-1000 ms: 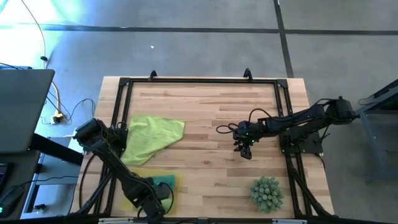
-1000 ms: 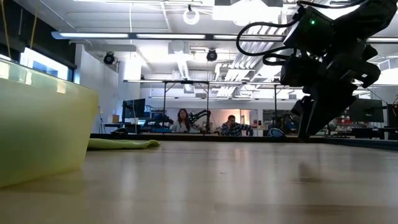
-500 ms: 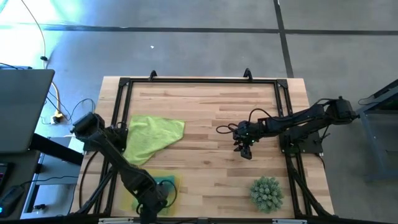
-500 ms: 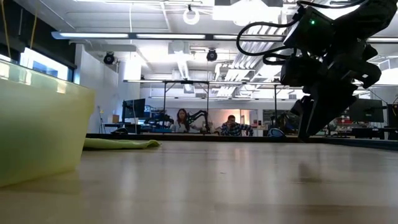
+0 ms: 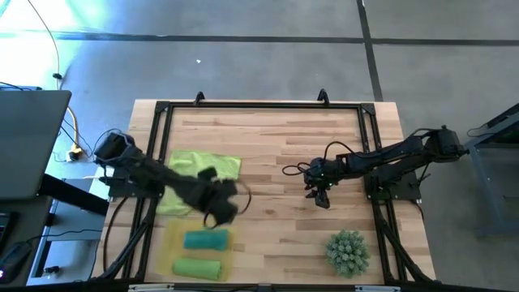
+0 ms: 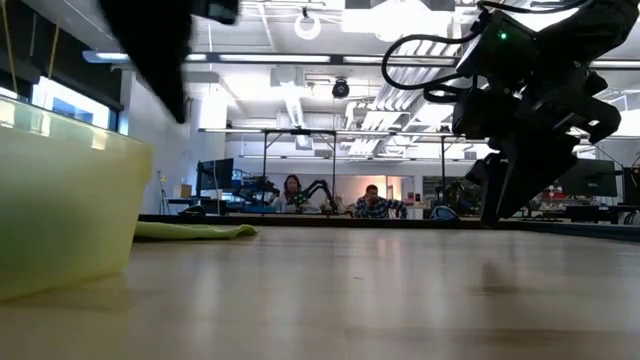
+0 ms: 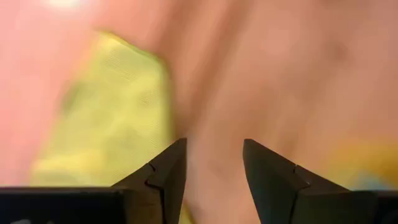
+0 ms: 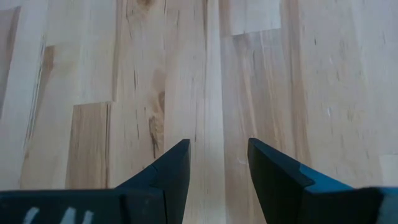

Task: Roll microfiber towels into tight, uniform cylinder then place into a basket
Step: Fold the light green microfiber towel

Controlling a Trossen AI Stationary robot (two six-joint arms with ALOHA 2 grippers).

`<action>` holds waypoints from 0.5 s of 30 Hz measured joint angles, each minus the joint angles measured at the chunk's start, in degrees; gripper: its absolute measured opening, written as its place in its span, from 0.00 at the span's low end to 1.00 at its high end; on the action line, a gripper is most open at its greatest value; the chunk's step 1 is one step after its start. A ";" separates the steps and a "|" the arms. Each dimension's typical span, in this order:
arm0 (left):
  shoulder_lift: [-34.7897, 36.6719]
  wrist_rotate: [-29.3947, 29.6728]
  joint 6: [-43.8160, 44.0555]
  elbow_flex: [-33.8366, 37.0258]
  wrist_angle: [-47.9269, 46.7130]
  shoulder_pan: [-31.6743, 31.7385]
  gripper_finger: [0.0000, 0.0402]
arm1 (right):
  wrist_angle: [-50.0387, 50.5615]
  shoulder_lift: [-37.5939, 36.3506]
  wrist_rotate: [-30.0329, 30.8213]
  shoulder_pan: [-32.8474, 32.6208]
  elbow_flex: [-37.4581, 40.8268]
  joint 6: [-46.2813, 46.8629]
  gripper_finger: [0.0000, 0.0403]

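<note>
The basket (image 5: 174, 243), a yellow translucent tray, stands at the table's near left; its wall shows in the low view (image 6: 60, 215). In it lie a teal rolled towel (image 5: 205, 240) and a green rolled towel (image 5: 197, 267). A green towel (image 5: 190, 174) lies flat on the table beyond the basket; it also shows in the low view (image 6: 195, 231) and, blurred, in the left wrist view (image 7: 112, 118). My left gripper (image 5: 219, 207) is open and empty over the table by the towel's near right corner. My right gripper (image 5: 318, 195) is open and empty above bare wood at mid-right.
A green spiky ball (image 5: 349, 251) sits at the near right. A black metal frame (image 5: 259, 105) runs around the tabletop. Bare wood lies between the two grippers. People sit at desks far behind the table (image 6: 330, 200).
My left gripper has swung from over the basket at the near edge toward the table's far side and right, and now stands by the flat towel. The two rolled towels in the basket, hidden under the arm before, now show. My right arm has kept still.
</note>
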State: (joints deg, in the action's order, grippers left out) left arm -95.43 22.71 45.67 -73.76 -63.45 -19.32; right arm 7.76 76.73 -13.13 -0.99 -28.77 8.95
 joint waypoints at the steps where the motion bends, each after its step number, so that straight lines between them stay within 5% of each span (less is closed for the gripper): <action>1: -0.33 2.19 0.02 0.00 0.12 1.98 0.36 | 0.01 0.00 0.00 0.00 0.00 0.00 0.37; 5: -1.84 6.07 0.16 0.05 0.36 9.66 0.36 | -0.01 0.00 0.00 0.00 0.00 0.00 0.37; 15: -9.64 3.67 1.58 0.07 0.67 24.47 0.36 | -0.29 0.00 -0.13 0.00 0.00 0.00 0.37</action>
State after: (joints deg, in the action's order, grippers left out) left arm -105.07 26.39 47.25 -73.69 -62.78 5.16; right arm 7.47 76.73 -13.26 -0.99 -28.77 8.95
